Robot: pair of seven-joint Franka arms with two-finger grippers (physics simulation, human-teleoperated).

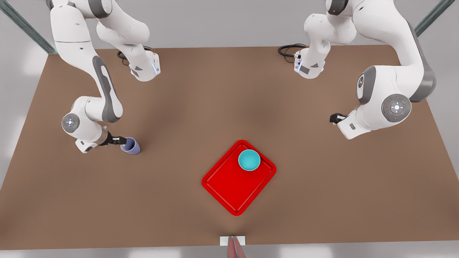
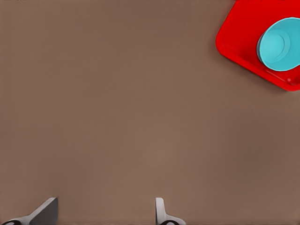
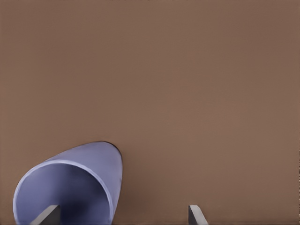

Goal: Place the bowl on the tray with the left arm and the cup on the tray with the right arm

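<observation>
One half of your job looks done: the bowl sits inside the tray, tucked into the corner nearest the front view's upper right and touching or nearly touching the rim there. What you have in hand, I judge, is the cup step. The cup stands on the bare desk at the front view's left, well apart from the tray. Your right pincer is at its mouth with its fingers spread. In the right wrist view the right pincer has one fingertip inside the lavender opening and the other outside over the desk, so the cup wall lies between them but is not yet pinched. Your next move, as I read it, calls for closing on that wall, lifting straight up, then carrying toward the free red area beside the bowl without knocking it. Your left pincer waits at the front view's right. The left wrist view shows the left pincer spread and holding nothing over bare desk, with the tray and bowl off to one side. Count it up: one bowl, one cup, one tray, two arms, two pincers.
</observation>
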